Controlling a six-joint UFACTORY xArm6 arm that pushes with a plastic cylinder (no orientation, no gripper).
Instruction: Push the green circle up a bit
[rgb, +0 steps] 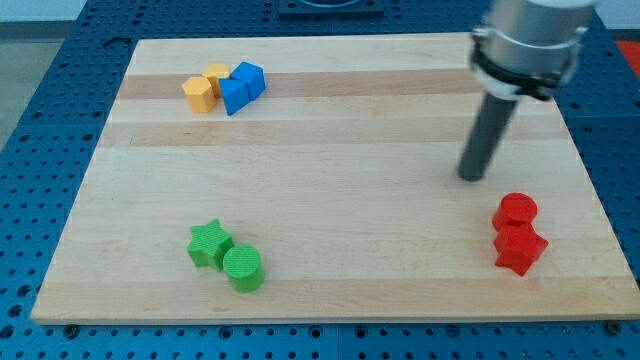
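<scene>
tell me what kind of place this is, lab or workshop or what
Most likely a robotics lab bench. A pale wooden board lies on a blue perforated table, small coloured blocks like the green circle sit on it in clusters, and my tip is just behind and left of the red blocks.

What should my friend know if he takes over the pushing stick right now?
My tip is over the board's right side, just behind and left of the two red blocks, touching nothing.
The green circle sits near the view's bottom left, pressed against the green star.
Yellow blocks and blue blocks are clustered top left.
Done: nothing visible yet.
Left: bring the tip below the green circle, then push it up a bit.
</scene>
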